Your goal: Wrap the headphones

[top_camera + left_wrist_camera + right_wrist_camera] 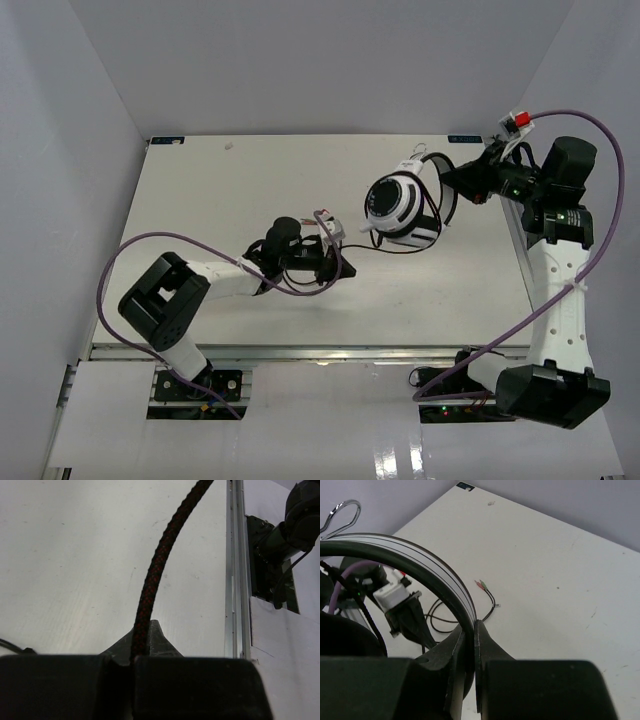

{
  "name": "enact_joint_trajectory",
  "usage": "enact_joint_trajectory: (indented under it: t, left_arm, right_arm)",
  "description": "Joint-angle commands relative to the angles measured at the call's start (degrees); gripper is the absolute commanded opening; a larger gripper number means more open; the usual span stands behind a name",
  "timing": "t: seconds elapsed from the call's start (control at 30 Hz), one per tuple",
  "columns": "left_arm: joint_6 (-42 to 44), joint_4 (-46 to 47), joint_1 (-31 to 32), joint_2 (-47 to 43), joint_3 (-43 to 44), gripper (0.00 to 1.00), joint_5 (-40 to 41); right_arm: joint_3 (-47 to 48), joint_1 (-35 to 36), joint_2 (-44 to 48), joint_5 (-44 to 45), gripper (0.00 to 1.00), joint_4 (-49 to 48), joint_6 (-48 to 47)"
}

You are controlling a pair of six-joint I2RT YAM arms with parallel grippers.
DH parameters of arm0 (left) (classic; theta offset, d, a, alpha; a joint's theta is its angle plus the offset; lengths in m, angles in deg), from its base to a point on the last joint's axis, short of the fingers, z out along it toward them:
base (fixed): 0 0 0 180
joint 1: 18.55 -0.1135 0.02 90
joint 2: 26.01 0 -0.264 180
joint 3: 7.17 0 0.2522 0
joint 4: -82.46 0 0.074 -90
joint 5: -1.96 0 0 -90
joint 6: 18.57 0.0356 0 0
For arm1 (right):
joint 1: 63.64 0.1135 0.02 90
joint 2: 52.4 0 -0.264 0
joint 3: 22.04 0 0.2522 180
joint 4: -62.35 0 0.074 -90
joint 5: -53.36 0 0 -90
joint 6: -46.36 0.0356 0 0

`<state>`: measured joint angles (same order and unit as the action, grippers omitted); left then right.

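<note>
Your right gripper clenches the headband, so the headphones hang right of centre above the table; left gripper pinches the cable; cord probably limp and light; grip the stiff band, not the cups.

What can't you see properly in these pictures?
- Left wrist view: the cable runs off the top edge, and its lower end disappears between the fingers of the shut left gripper.
- Right wrist view: the headband is cut off at the left edge. The right gripper, clamped on it, covers the lower part.
- Top view: the headphones show, but the plugs are too small to find there.
</note>
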<state>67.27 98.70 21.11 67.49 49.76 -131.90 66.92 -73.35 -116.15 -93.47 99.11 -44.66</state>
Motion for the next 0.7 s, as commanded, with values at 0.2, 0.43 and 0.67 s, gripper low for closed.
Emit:
enact_joint_trajectory:
  t: [0.2,0.43,0.67]
  left_arm:
    - [1.35,-26.65,-13.22,-8.32,15.62,0.0,-6.43]
    - [-13.2,-36.05,-11.66,-0.56,29.81,0.0,-17.16]
    - [-22.63,-37.67,-8.01,2.43,30.98,0.0,-21.07]
  right_arm:
    - [-9.76,2.09,6.86,16.19,0.08,2.14,-37.43]
    - [-25.53,22.29,11.42,45.01,0.08,-11.69,-39.82]
    - [-31.15,34.12,7.44,75.43,0.08,-28.66,-34.08]
